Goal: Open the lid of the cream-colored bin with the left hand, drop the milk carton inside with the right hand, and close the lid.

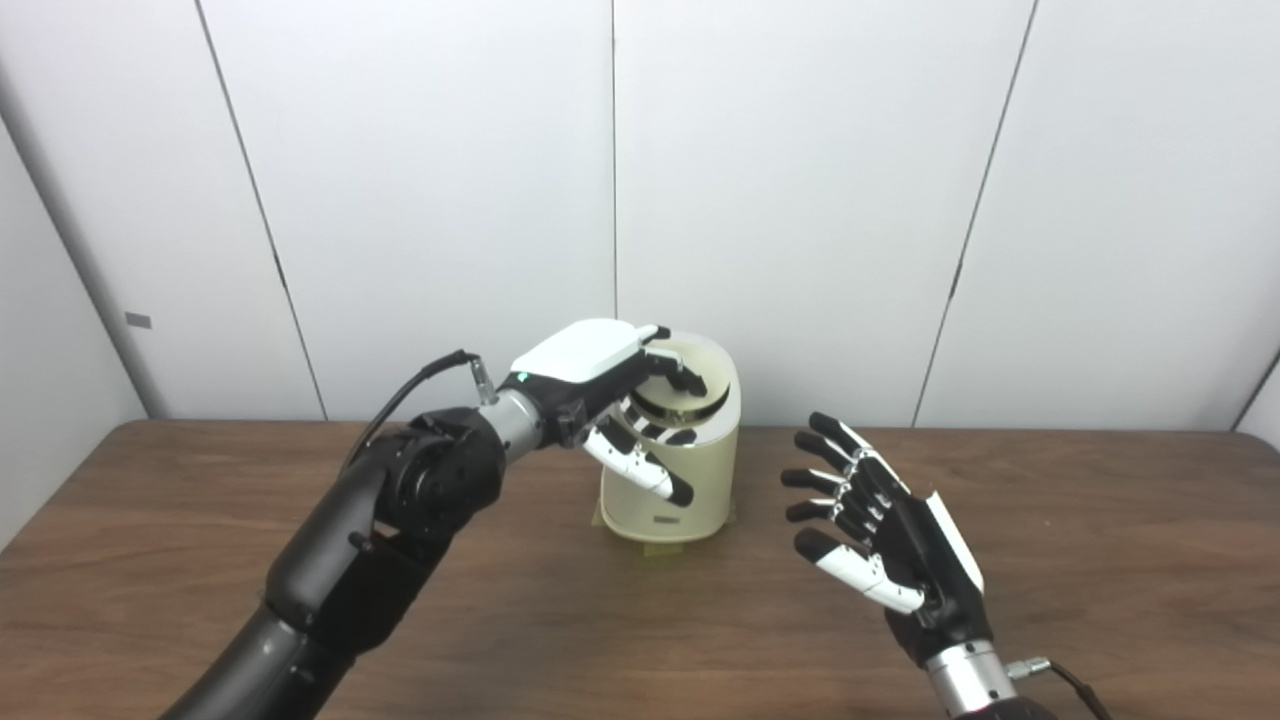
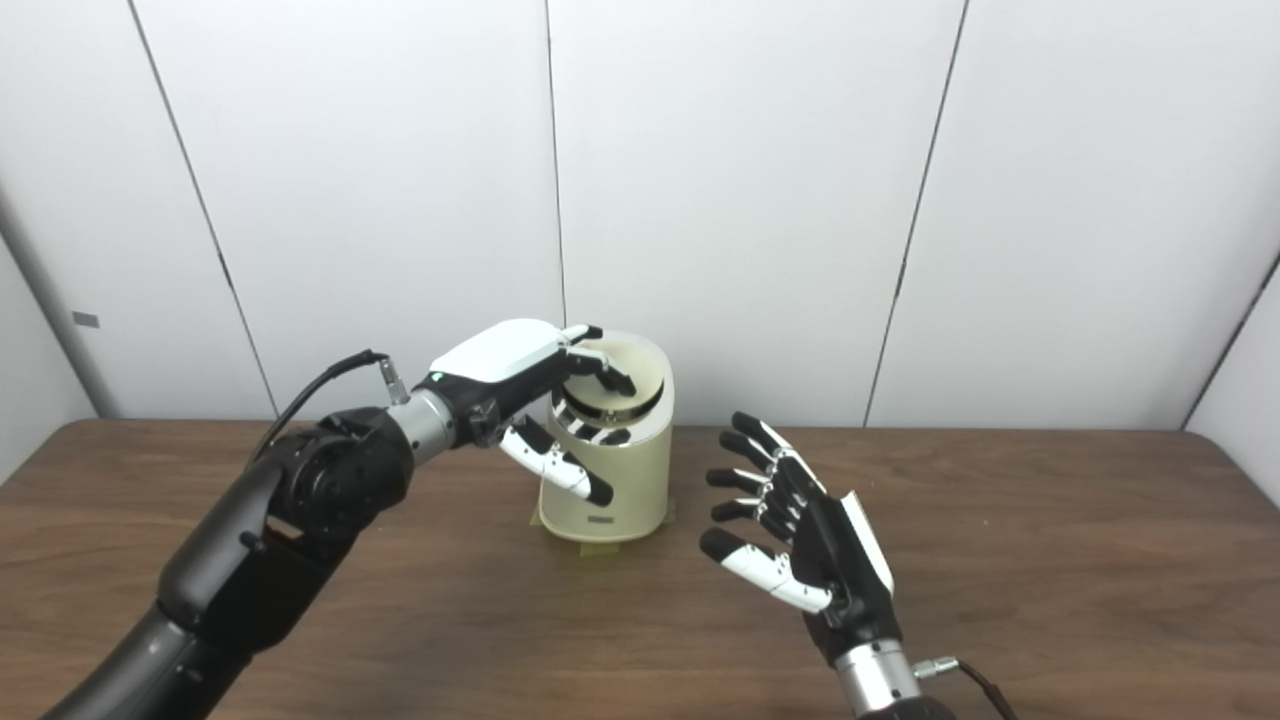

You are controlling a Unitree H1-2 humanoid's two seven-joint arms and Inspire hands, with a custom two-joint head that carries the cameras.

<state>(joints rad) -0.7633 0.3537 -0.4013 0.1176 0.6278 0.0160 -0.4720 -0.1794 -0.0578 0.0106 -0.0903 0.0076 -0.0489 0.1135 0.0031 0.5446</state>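
Note:
The cream-colored bin [image 1: 700, 490] stands at the middle of the table. Its lid [image 1: 714, 366] is tilted up at the front, and the dark-ringed opening [image 1: 690, 408] shows beneath it. My left hand [image 1: 592, 378] is over the bin's top. Its fingers [image 1: 682, 372] curl against the raised lid, while the thumb hangs down in front of the bin wall, gripping nothing. To the right of the bin, my right hand [image 2: 800, 540] hovers above the table with palm toward the bin, fingers spread and nothing in it. No milk carton shows in either view.
The brown wooden table [image 1: 1100, 560] runs wide to both sides of the bin. White wall panels [image 1: 800, 200] close off the back. A cable [image 1: 420, 385] loops from my left wrist.

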